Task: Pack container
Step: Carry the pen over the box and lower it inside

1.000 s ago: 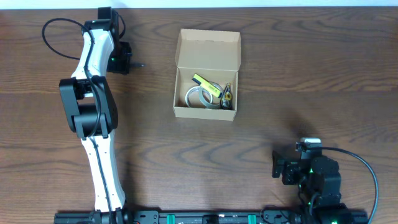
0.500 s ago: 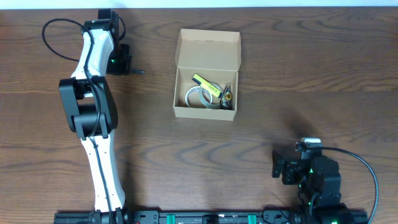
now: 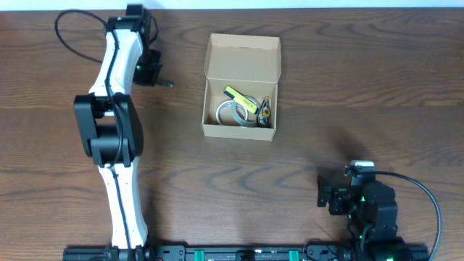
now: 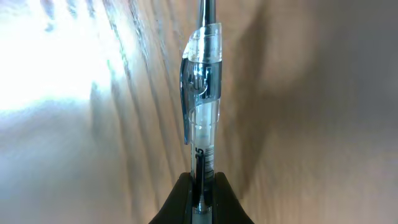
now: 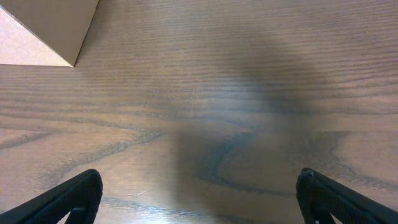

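Container sits open toward twelve o'clock on the table, its lid flap folded back, with a yellow item and a whitish tape roll inside. My left gripper, at nine o'clock from it and apart, pinches a clear pen by one end. My right gripper, at five o'clock from it, faces bare wood, fingers spread wide.

Even overhead light, left-wrist glare, blurred table
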